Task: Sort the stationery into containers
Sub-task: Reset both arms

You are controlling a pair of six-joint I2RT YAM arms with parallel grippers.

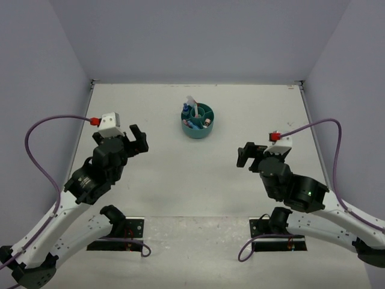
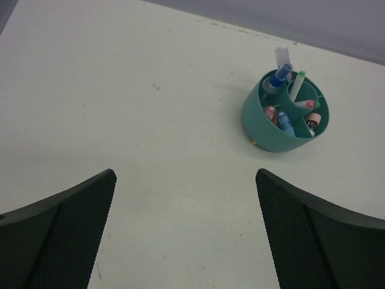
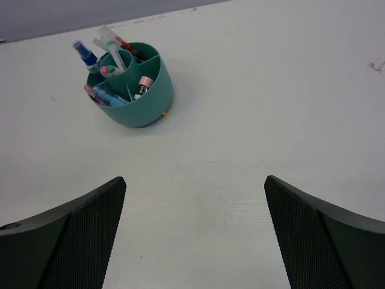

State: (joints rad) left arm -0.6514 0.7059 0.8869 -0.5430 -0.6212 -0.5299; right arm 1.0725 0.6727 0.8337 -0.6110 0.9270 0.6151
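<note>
The round teal organiser (image 1: 209,129) stands at the far middle of the table. It also shows in the left wrist view (image 2: 264,132) and the right wrist view (image 3: 153,102). Pens and markers (image 1: 194,114) stand and lie in its compartments: a blue-capped marker (image 3: 84,54), a green-capped pen (image 2: 299,81), pink and blue markers (image 2: 280,119). No stationery lies loose on the table. My left gripper (image 1: 138,139) is open and empty, left of the organiser. My right gripper (image 1: 245,155) is open and empty, to its right and nearer.
Grey walls enclose the white table (image 1: 192,180) at the back and both sides. Purple cables (image 1: 42,129) loop off both arms. The arm base plates (image 1: 120,235) sit at the near edge.
</note>
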